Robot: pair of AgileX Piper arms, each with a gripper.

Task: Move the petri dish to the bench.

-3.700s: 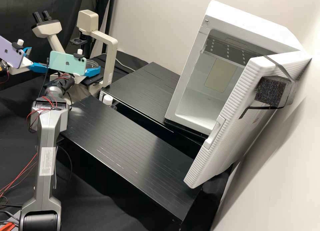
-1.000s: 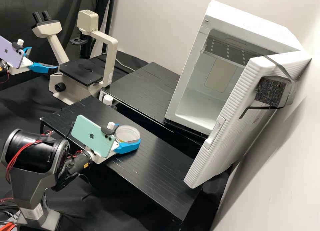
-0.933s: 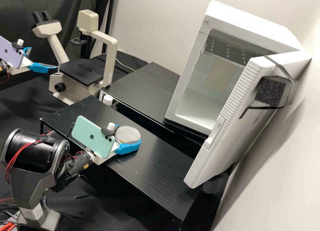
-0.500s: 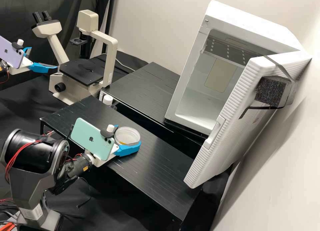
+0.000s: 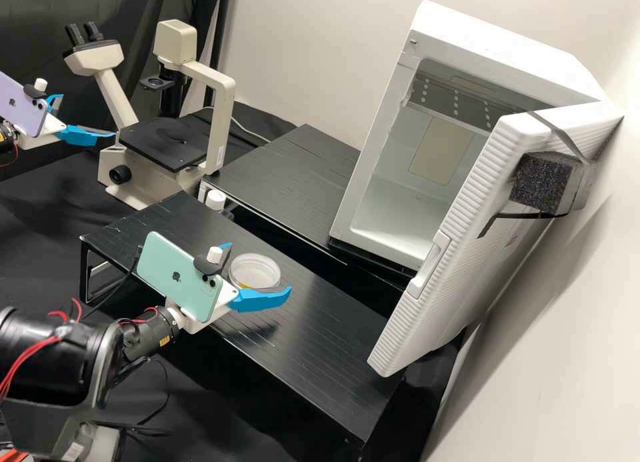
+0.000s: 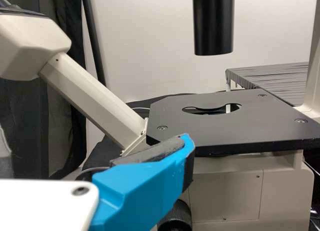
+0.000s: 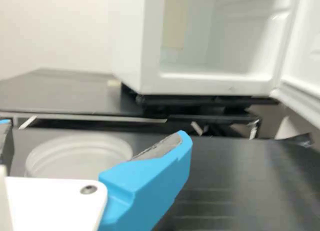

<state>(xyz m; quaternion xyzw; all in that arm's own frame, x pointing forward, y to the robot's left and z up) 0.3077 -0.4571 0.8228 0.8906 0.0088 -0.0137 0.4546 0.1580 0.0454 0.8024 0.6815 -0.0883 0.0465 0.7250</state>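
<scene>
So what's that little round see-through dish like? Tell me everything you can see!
The round, clear, plastic-looking petri dish is shallow, with a pale rim and a hint of yellow low on its side. It sits flat on the black grooved bench between the spread blue fingers of the right white pincer. I can't tell whether either touches it.

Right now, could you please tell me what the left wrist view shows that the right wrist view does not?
The left wrist view has the microscope, with its black stage, the angled pale eyepiece tube and a hanging black cylinder, plus the dark curtain.

The right wrist view instead has the petri dish and the white cabinet with its door open.

Both share a pale wall, a black platform surface and a blue finger of the arm's own.
</scene>
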